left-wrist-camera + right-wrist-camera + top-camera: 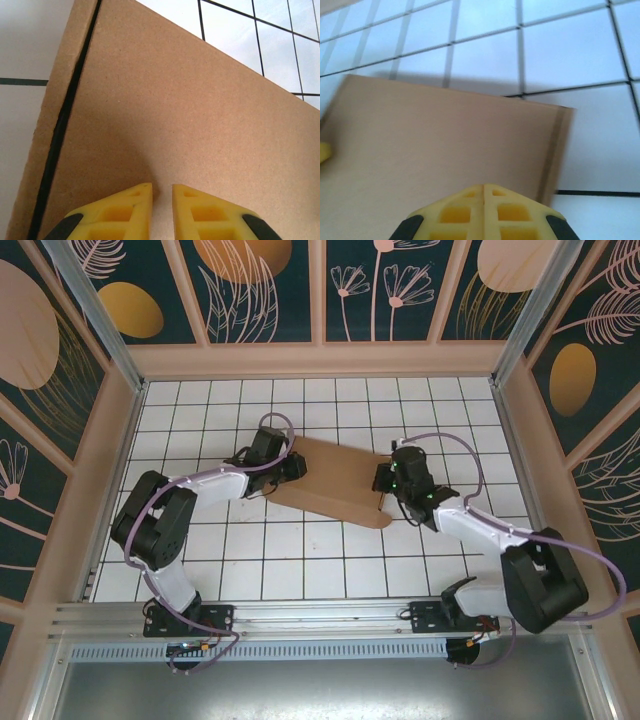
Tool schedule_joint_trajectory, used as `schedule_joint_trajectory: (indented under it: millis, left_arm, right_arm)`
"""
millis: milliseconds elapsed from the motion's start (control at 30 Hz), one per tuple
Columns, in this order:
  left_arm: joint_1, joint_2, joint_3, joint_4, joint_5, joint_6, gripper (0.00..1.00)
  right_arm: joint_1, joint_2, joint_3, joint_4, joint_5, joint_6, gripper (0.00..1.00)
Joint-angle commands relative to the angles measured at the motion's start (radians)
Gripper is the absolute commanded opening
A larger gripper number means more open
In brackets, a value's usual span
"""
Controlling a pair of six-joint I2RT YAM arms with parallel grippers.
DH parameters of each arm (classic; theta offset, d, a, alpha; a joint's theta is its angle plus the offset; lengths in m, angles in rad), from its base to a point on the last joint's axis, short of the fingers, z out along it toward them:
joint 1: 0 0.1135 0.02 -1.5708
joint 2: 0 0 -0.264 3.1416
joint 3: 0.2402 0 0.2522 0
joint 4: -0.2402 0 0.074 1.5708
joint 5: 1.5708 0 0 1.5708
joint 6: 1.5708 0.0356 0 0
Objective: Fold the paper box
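White table (pixel 300 570) is carrying the flat paper box (pixel 335 490); at its ends, left gripper (pixel 161 186) is sitting a little apart, right gripper (pixel 483 186) is pinching together.

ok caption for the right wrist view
Shut right gripper poised over the flat cardboard box on a white gridded table.

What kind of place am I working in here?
Likely a purpose-built robot test cell, not a home or shop: a white gridded table, patterned wall panels closing it in on three sides, and a metal frame around them.
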Motion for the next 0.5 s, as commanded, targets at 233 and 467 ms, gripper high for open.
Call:
schedule_joint_trajectory:
  millis: [233,467]
  left_arm:
    - [0.042,-0.218,-0.059,-0.087,-0.083,-0.008,0.41]
    - [0.159,-0.164,0.026,-0.177,-0.172,0.105,0.65]
  right_arm:
    - [0.056,0.044,0.033,-0.098,0.026,-0.017,0.18]
    - [-0.003,-0.065,-0.02,-0.04,0.035,0.041,0.6]
